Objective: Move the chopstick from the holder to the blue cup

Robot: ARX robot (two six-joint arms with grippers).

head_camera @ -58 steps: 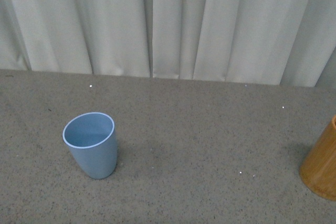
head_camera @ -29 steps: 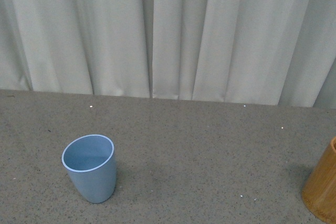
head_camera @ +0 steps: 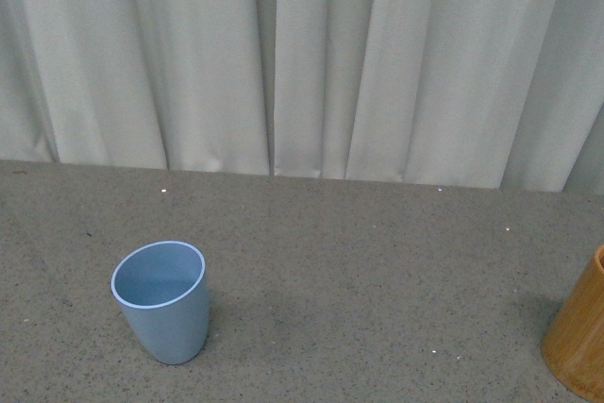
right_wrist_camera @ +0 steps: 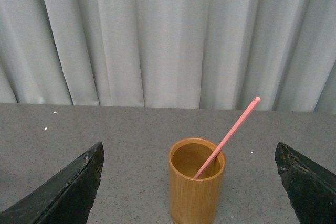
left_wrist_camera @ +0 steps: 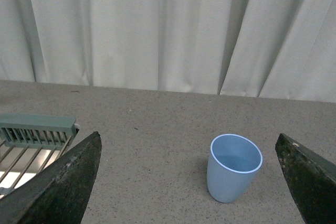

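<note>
The blue cup [head_camera: 162, 300] stands upright and empty on the grey table, left of centre in the front view. My left gripper [left_wrist_camera: 191, 182] is open, its dark fingers [left_wrist_camera: 63, 182] spread wide, with the blue cup [left_wrist_camera: 233, 167] ahead between them and apart from both. The holder [right_wrist_camera: 196, 181], a tan wooden cylinder, stands ahead of my open right gripper [right_wrist_camera: 190, 184]. One pink chopstick [right_wrist_camera: 227, 137] leans out of the holder. In the front view only the holder's [head_camera: 578, 342] side shows at the right edge; neither arm appears there.
Pale pleated curtains [head_camera: 302, 58] hang along the table's far edge. A grey-green slatted rack [left_wrist_camera: 34, 129] sits at the table's edge in the left wrist view.
Between the two earlier frames the front view tilted upward, so cup and holder sank lower in the picture. Since half a second ago nothing has visibly moved.
</note>
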